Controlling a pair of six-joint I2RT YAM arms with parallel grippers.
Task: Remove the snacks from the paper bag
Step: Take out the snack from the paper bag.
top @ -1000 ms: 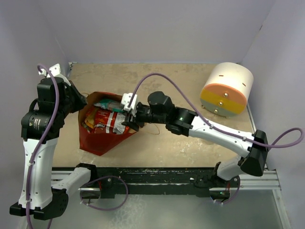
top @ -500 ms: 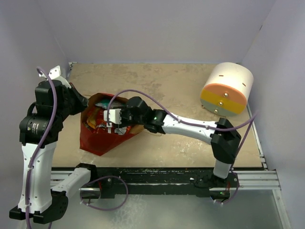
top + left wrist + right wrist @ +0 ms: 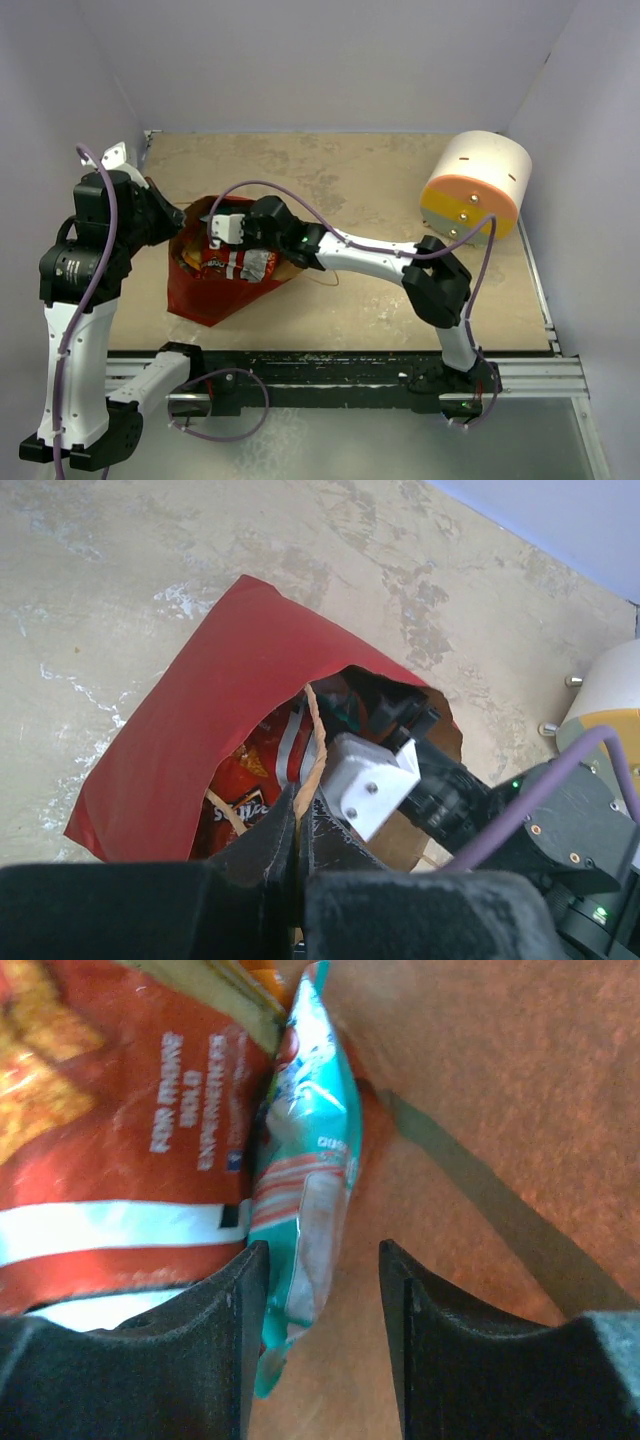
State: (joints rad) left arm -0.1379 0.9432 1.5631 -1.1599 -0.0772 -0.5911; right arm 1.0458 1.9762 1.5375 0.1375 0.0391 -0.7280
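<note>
**Bright and even from above, dim and warm inside the bag**

The top view is bright and evenly lit from overhead, with only soft, faint shadows on the table (image 3: 380, 180) and no glare on the pale walls. In the left wrist view, the near left gripper (image 3: 300, 800) is dark and out of focus, while the paper bag (image 3: 170, 750) beyond is sharp, its interior shadowed. The right wrist view is dim with an orange cast. The teal packet (image 3: 310, 1180) shows small glints, and the right gripper (image 3: 320, 1255) is slightly soft.
</note>
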